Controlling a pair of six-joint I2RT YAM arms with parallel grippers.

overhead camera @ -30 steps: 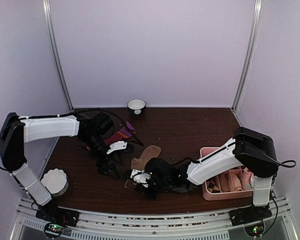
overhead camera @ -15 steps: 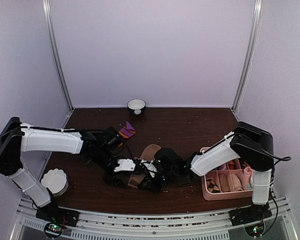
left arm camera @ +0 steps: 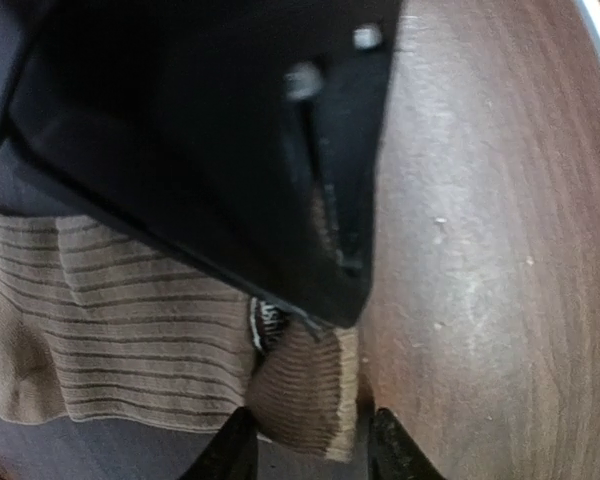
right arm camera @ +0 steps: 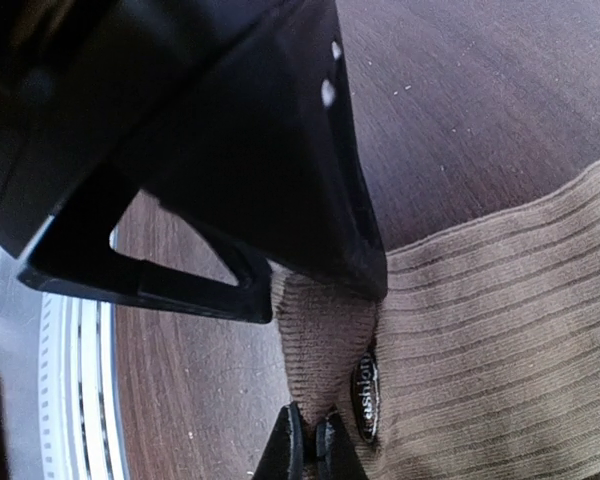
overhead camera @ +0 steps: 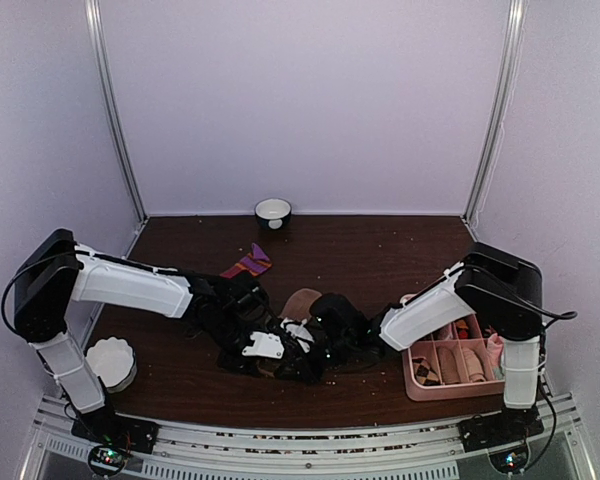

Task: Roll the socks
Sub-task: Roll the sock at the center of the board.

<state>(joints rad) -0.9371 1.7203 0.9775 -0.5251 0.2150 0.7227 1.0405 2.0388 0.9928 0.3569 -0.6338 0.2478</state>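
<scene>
Socks: one tan [overhead camera: 298, 302], one red [overhead camera: 246, 264]

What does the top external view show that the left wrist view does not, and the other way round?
Only the top external view shows the white-rimmed dark bowl at the table's far edge, the dark red sock with purple-striped cuff, the pink divided tray, the white fluted dish and both arms meeting mid-table.

Only the left wrist view shows the ribbed knit of the tan fabric sock, its folded cuff between the left gripper fingertips.

Both show the tan sock and brown wooden table.
</scene>
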